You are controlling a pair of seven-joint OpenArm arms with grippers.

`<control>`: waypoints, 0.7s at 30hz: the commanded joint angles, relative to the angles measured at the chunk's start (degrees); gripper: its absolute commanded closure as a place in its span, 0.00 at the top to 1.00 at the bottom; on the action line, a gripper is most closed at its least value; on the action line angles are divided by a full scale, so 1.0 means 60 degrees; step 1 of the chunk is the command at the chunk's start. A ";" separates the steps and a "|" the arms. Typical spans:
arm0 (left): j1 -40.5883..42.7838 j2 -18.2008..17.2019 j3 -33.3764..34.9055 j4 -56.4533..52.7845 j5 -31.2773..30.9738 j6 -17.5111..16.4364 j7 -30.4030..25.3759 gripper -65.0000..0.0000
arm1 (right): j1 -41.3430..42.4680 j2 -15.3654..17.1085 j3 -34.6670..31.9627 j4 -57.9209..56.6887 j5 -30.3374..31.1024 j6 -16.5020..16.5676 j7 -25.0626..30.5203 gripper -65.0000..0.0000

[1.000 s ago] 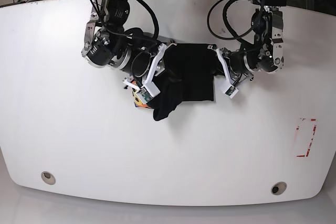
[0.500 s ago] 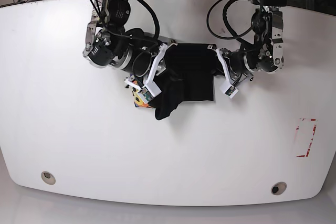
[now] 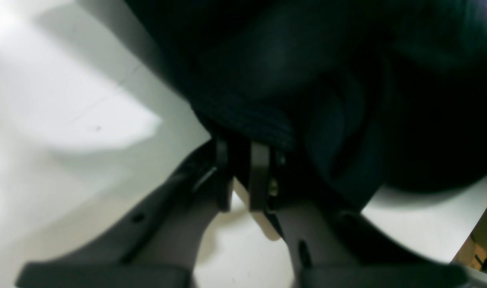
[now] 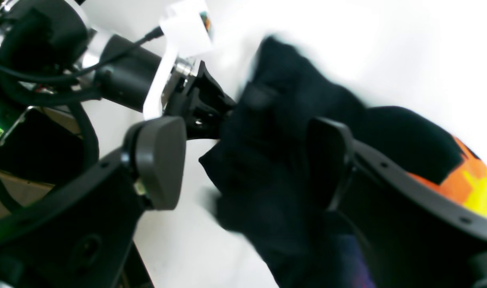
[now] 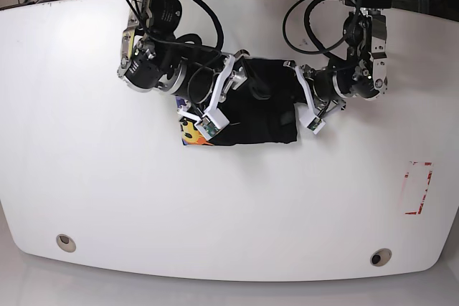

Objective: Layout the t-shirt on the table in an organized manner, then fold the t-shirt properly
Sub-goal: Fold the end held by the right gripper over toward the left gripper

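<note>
The black short-sleeved cloth t-shirt [image 5: 258, 105] lies as a compact, roughly rectangular folded bundle on the glossy white desk [image 5: 107, 198], toward its far edge and about midway across, between the two arms. A colourful orange-and-yellow printed graphic [image 5: 188, 134] peeks out at the bundle's corner under the right arm.

Right tool [image 4: 243, 160]: released. In the right wrist view its two dark pads stand wide apart, with a loose fold of black cloth lying between them but not pinched; one finger [image 4: 159, 160] sits clear of the fabric.

Left tool [image 3: 243, 176]: clenched. In the left wrist view the two fingertips sit almost together, with what looks like the ribbed hem of the shirt caught at their tips. The view is dark and blurred, so exactly what is gripped is a judgement.

Judged stage: late in the fold, one side let go and the other held.

Risks from here:
- If the left arm pulls away while clenched, it would drag the hem and open the stack.
- Cloth draped between the right pads may catch on a pad as that arm lifts, peeling back the top layer.
- Both arms sit close over the bundle; crossing paths could bump or skew it.
</note>
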 commanded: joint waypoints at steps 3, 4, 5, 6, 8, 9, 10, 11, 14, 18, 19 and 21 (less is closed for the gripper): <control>-0.0006 -0.0019 -0.0043 0.0182 0.0209 0.0012 0.0497 0.28 | 0.0116 -0.0009 0.0085 0.0202 0.0193 0.0020 0.0274 0.70; -0.0006 -0.0019 -0.0102 0.0284 0.0077 0.0012 0.0497 0.33 | 0.0101 -0.0009 0.0188 0.0202 0.0193 0.0020 0.0274 0.70; -0.0006 -0.0019 -0.0146 0.0343 -0.0025 0.0012 0.0497 0.35 | 0.0086 -0.0009 0.0246 0.0231 0.0193 0.0020 0.0274 0.70; -0.0006 -0.0019 -0.0234 0.0416 -0.0157 0.0012 0.0497 0.38 | 0.0086 -0.0009 0.0319 0.0231 0.0193 0.0020 0.0274 0.70; -0.0006 -0.0019 -0.0380 0.0548 -0.0465 0.0012 0.0497 0.43 | 0.0072 0.0064 0.0422 0.0231 0.0193 0.0020 0.0274 0.70; -0.0006 -0.0019 -0.0468 0.0651 -0.0641 0.0041 0.0497 0.45 | 0.0072 0.0196 0.0451 0.0246 0.0193 0.0020 0.0274 0.70; -0.0006 -0.0019 -0.0512 0.0695 -0.0758 0.0041 0.0497 0.47 | 0.0072 0.0269 0.0466 0.0246 0.0193 0.0020 0.0274 0.70; -0.0006 -0.0019 -0.0600 0.0753 -0.0934 0.0041 0.0497 0.49 | 0.0072 0.0357 0.0481 0.0261 0.0193 0.0020 0.0274 0.70; -0.0006 -0.0063 -0.0923 0.0944 -0.1461 0.0041 0.0497 0.53 | 0.0072 0.0518 0.0598 0.0261 0.0193 0.0020 0.0274 0.70; -0.0006 -0.0180 -0.1362 0.1149 -0.1901 0.0056 0.0497 0.56 | 0.0072 0.0606 0.0847 0.0261 0.0193 0.0020 0.0274 0.70; -0.0006 -0.0312 -0.1509 0.1251 -0.2003 0.0056 0.0497 0.56 | 0.0072 0.0679 0.0906 0.0261 0.0193 0.0020 0.0274 0.70; -0.0006 -0.0532 -0.1816 0.1457 -0.2208 0.0056 0.0497 0.56 | 0.0086 0.0826 0.1008 0.0246 0.0193 0.0020 0.0274 0.70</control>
